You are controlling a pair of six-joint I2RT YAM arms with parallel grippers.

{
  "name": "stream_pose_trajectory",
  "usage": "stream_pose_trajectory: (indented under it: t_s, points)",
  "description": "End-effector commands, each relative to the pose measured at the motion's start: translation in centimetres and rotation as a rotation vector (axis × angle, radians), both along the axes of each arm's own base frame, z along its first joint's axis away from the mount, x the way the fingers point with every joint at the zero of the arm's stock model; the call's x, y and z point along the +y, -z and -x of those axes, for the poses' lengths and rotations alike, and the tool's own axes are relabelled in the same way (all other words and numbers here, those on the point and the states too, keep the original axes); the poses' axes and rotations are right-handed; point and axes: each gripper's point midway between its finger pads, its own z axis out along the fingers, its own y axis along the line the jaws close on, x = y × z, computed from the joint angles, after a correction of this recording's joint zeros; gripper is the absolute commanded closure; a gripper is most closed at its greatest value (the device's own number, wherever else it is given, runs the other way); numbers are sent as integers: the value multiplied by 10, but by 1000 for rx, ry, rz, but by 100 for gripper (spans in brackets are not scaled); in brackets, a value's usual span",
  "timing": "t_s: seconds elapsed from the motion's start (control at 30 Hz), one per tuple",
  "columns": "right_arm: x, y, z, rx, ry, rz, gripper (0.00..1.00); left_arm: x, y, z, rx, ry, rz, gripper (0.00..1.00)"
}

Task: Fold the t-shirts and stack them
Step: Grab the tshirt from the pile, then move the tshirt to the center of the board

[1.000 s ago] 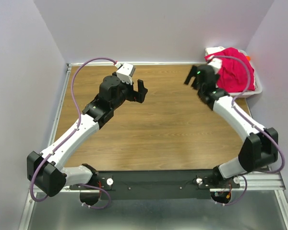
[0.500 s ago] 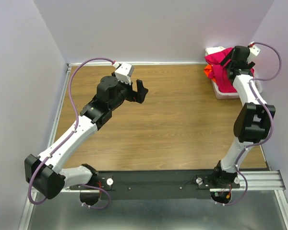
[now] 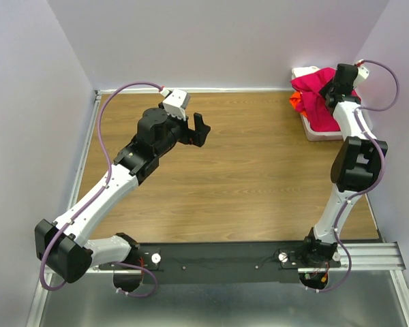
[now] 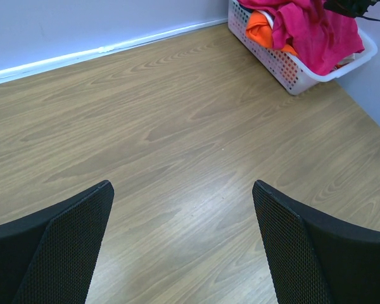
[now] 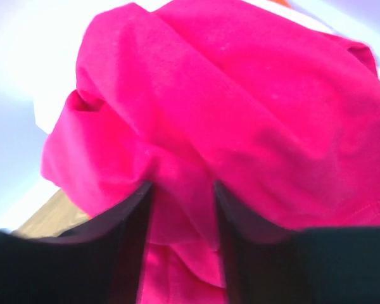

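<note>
I see left end effector (image 4: 182, 185) spread wide, hovering above desk (image 3: 245, 177). Right end effector (image 5: 182, 190) straddles fold of crimson-pink t-shirt (image 5: 240, 95); cannot tell if pinch is firm. That shirt heaped over orange t-shirt (image 4: 261, 28) in white basket (image 4: 304, 75), desk's far right corner.

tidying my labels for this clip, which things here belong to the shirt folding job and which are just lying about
Job: pink t-shirt; orange t-shirt; right pincer, astride a fold of the pink one.
Lying about: white basket holding both shirts; wooden table; left pincer, open, far from the shirts.
</note>
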Motion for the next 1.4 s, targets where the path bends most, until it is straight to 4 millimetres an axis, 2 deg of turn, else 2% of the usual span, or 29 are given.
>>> stream_pose_trajectory:
  t_s: [0.0, 0.3, 0.37, 0.53, 0.57, 0.63, 0.67, 0.73, 0.77, 0.8, 0.83, 0.87, 0.97, 1.0, 1.07, 1.13, 1.17, 1.23, 1.27, 1.33, 1.37]
  points:
    - [11, 10, -11, -3, -46, -54, 60, 3, -3, 0, -6, -4, -4, 2]
    - [15, 15, -12, 5, -73, -64, 87, 2, -1, -1, -3, -4, -7, 2]
    - [14, 13, -10, 8, -72, -52, 99, 3, -2, 0, -5, -6, -7, 2]
    - [13, -10, -6, -23, -80, -27, 100, 5, -5, -1, -13, -14, -5, 2]
    - [16, -27, -4, -51, -87, -21, 99, 5, -4, 0, -12, -16, -6, 2]
    - [18, -43, 0, -78, -101, -13, 100, 5, -4, -1, -11, -19, -6, 2]
    - [23, -63, 3, -110, -107, -2, 99, 6, -6, -1, -13, -22, -3, 2]
    - [28, -86, 10, -145, -116, 21, 100, 6, -5, -1, -11, -20, -2, 2]
    - [35, -96, 12, -160, -129, 28, 100, 5, -5, -2, -10, -19, -4, 2]
    - [40, -117, 20, -196, -138, 39, 100, 5, -6, -2, -13, -19, -3, 2]
    - [46, -126, 23, -208, -151, 50, 99, 5, -7, -2, -13, -20, -1, 2]
    - [57, -147, 31, -245, -171, 62, 100, 6, -9, -2, -17, -23, 2, 2]
    - [87, -175, 42, -289, -228, 94, 100, 7, -10, -2, -19, -28, 5, 2]
    - [95, -195, 51, -325, -243, 107, 100, 7, -11, -2, -20, -29, 6, 2]
    - [130, -214, 57, -361, -314, 122, 100, 8, -11, -2, -20, -34, 8, 2]
    - [155, -239, 69, -403, -359, 154, 100, 9, -13, -2, -24, -41, 11, 2]
    - [186, -254, 80, -438, -421, 155, 100, 10, -14, -2, -22, -43, 16, 2]
    - [215, -271, 92, -475, -477, 163, 100, 11, -15, -2, -24, -48, 19, 2]
    - [242, -287, 106, -514, -537, 153, 100, 17, -16, -5, -27, -84, 17, 2]
    - [271, -300, 119, -551, -612, 137, 100, 22, -19, -5, -26, -107, 27, 2]
    - [297, -306, 129, -568, -673, 120, 99, 27, -19, -8, -26, -136, 31, 2]
